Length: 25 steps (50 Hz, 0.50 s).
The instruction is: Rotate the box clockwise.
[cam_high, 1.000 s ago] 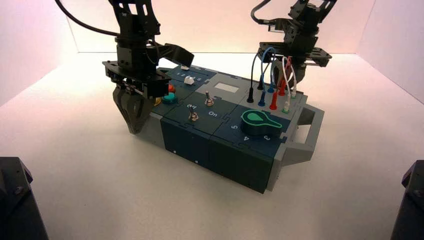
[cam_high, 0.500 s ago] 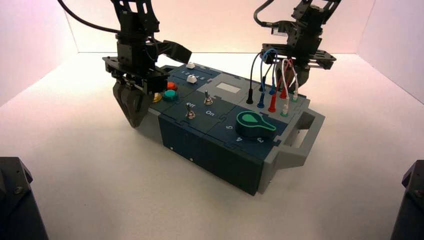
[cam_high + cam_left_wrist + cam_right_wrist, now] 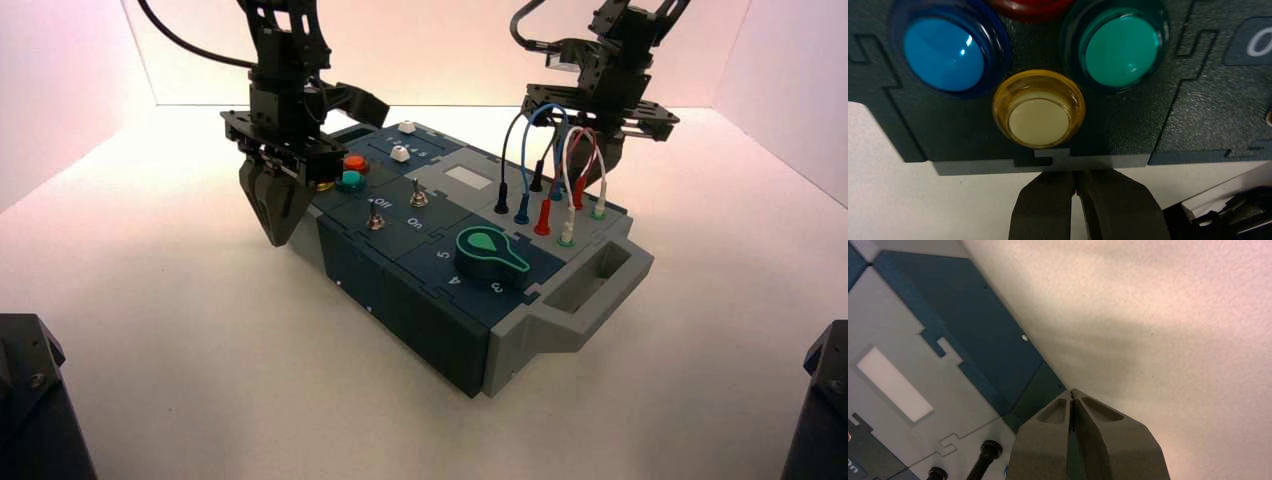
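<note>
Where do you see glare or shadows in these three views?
Left wrist view: small white glints on the blue button and the teal button. Right wrist view: a soft dark shadow on the white floor beside the box, above the right gripper. High view: pinkish light on the back wall.

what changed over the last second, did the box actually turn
Yes. In the high view the box has turned clockwise: its near right handle end swung toward the camera and its button end moved away. The left gripper, shut, moved with the near left end; the right gripper, also shut, moved only slightly behind the plug wires. Nothing was grasped or released.
</note>
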Each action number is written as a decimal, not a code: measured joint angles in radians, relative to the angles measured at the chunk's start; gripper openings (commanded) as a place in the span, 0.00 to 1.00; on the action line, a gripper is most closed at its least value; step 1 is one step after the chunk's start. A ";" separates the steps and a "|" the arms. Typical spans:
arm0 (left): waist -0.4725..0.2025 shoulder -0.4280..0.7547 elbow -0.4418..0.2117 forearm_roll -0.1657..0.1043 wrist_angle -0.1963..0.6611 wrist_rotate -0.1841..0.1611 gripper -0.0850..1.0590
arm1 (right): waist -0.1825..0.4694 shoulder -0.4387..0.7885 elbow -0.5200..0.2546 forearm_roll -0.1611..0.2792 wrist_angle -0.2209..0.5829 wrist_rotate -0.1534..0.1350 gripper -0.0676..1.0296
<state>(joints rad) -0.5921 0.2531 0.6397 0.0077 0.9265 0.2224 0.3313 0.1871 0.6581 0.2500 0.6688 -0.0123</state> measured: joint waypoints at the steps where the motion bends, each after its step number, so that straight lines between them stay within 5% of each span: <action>1: 0.002 0.002 0.000 0.002 0.000 0.002 0.05 | 0.002 0.000 0.002 0.000 0.000 0.000 0.04; 25: 0.067 0.014 -0.011 0.034 -0.044 0.002 0.05 | 0.021 -0.032 0.066 0.015 0.014 0.000 0.04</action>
<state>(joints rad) -0.5246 0.2669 0.6289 0.0414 0.8820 0.2240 0.3528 0.1549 0.7240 0.2654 0.6826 -0.0123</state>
